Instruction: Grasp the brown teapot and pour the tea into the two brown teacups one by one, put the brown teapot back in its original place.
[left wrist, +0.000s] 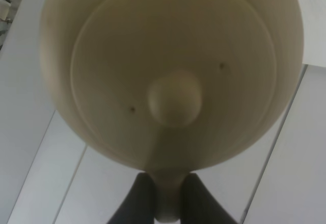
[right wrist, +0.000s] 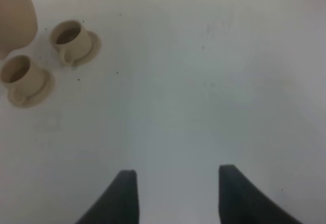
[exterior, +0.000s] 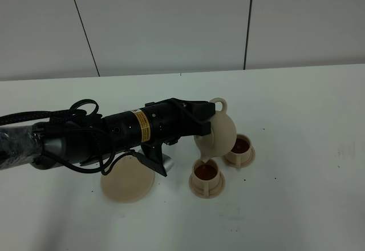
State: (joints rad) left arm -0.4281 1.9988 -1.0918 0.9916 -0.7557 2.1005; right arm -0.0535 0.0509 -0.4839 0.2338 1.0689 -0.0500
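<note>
The brown teapot (exterior: 219, 132) hangs tilted, its spout down over the nearer teacup (exterior: 206, 174), which holds dark tea. My left gripper (exterior: 206, 117) is shut on the teapot's handle. The left wrist view is filled by the teapot (left wrist: 173, 71) with its lid knob facing the camera, and the dark fingers (left wrist: 137, 201) pinch the handle. The farther teacup (exterior: 240, 147) also holds tea. Both teacups (right wrist: 23, 76) (right wrist: 69, 36) stand on small saucers in the right wrist view, beside the teapot (right wrist: 15, 15). My right gripper (right wrist: 178, 193) hovers open over bare table, away from them.
The flat tan saucer disc (exterior: 128, 179) lies on the white table (exterior: 308, 205), partly under the left arm (exterior: 85, 134). A grey panelled wall (exterior: 171, 23) rises behind the table's far edge.
</note>
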